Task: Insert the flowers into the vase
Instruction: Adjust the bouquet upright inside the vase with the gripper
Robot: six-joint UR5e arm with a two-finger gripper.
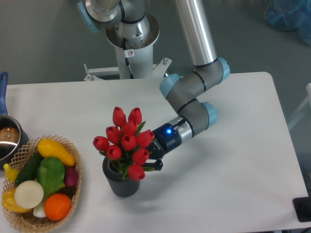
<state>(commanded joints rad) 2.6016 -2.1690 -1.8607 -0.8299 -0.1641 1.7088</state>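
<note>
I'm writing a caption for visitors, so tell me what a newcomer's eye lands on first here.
The red flowers stand out first, mid-table, their stems down in the dark vase. The gripper reaches in beside them from the right. At the left edge a basket of bright vegetables draws the eye next.

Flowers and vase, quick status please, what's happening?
Pincer beside the flowers, grip hidden. Stems down in the vase. Basket off to the side, nothing blocking.

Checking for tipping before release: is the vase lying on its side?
No, the vase stands upright on the table, with the flowers rising out of its mouth.
</note>
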